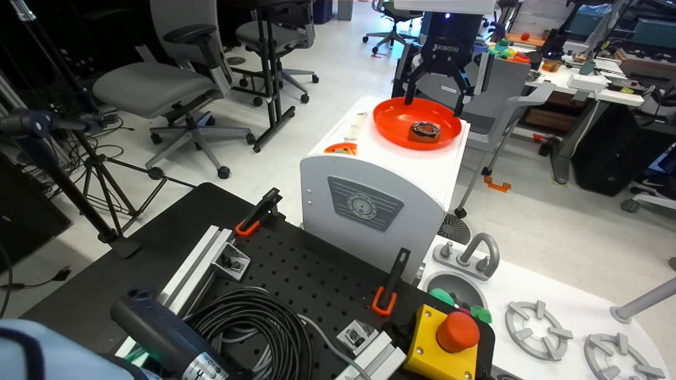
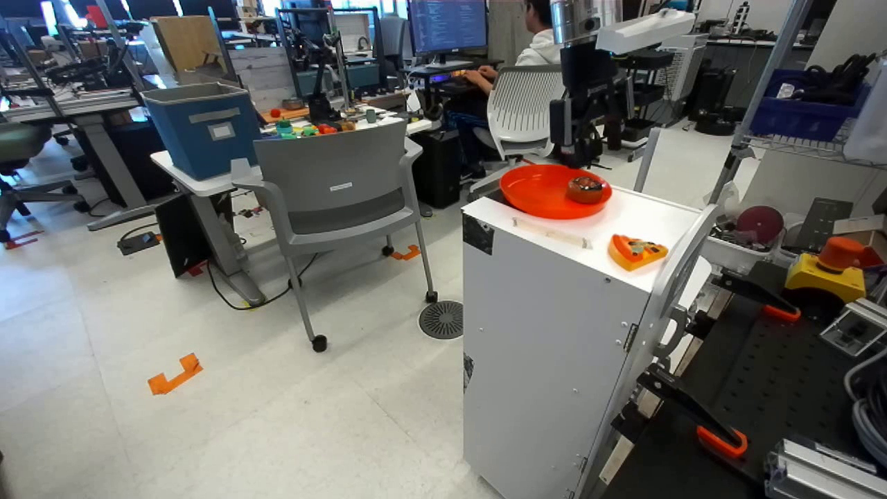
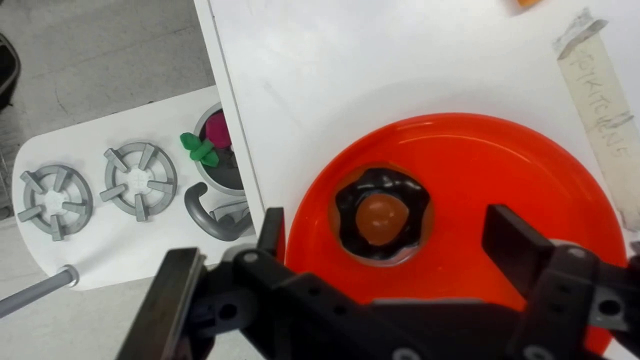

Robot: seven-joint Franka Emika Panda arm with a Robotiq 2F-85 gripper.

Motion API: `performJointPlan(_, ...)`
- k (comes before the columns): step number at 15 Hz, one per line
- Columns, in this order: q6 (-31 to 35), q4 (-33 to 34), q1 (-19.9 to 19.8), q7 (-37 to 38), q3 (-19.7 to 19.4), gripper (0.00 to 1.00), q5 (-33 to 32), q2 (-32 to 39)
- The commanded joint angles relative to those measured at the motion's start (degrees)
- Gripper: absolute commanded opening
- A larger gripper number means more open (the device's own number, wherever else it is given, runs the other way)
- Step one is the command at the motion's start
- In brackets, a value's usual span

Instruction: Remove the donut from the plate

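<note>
The donut point(image 3: 382, 220), a brown ring with wavy dark icing, lies flat on the orange plate point(image 3: 480, 155) in the wrist view. Both exterior views also show the donut point(image 1: 424, 131) point(image 2: 585, 190) inside the rim of the plate point(image 1: 393, 119) point(image 2: 533, 188). My gripper point(image 3: 386, 222) points down over the plate with its fingers wide apart and nothing held. Seen from the wrist, the donut appears between the two fingers, about midway. In the exterior views the gripper point(image 1: 434, 107) point(image 2: 576, 158) hangs above the plate, apart from the donut.
The plate rests on a white box top point(image 2: 561, 239), near its edge. A toy pizza slice point(image 2: 636, 251) and a labelled tape strip point(image 3: 600, 120) share that top. Lower beside it are a toy sink point(image 1: 459, 285), faucet point(image 1: 486, 253) and burners point(image 1: 538, 331). A grey chair point(image 2: 339, 180) stands close by.
</note>
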Motion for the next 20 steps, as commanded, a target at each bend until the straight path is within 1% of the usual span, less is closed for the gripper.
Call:
performJointPlan(1, -2.0, 3.1, 0.7, 1.2, -0.6, 1.00, -1.7, 2.2)
performJointPlan(7, -3.5, 4.5, 0.8, 1.0, -0.4, 1.00, -1.6, 3.3)
performJointPlan(10, -1.9, 3.4, 1.2, 2.2, -0.6, 1.00, -2.2, 2.7)
performJointPlan(18, -1.8, 3.6, 1.1, 2.4, -0.6, 1.00, -2.4, 3.0)
performJointPlan(19, -2.0, 4.0, 1.1, 2.3, -0.7, 0.90, -2.5, 3.3)
performJointPlan(20, -2.5, 4.4, 1.0, 2.2, -0.7, 0.88, -2.5, 3.6)
